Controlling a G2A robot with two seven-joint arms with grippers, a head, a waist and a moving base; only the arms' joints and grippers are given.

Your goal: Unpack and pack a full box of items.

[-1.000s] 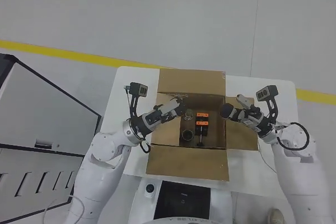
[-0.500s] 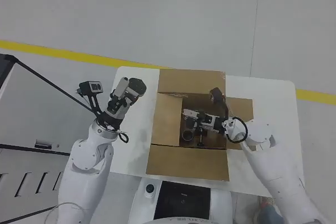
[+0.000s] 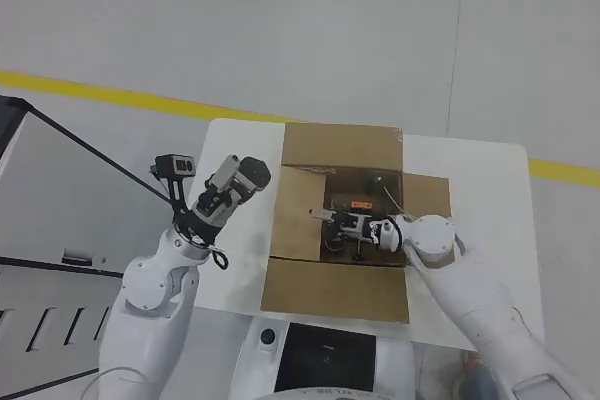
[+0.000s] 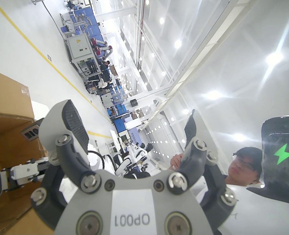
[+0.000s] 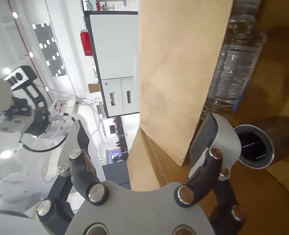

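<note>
Hovering by the cardboard box (image 3: pixel 340 150) wall, right claw (image 5: pixel 144 128) is spread wide, left claw (image 4: pixel 129 116) gapes empty; water bottle (image 5: pixel 235 69) looks slick and squishy, so grab mid-body.

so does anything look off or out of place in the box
One thing: the right gripper has its jaws open astride a cardboard panel of the box, one inside beside the water bottle, one outside, rather than around an item. Nothing looks spilled or damaged.
</note>
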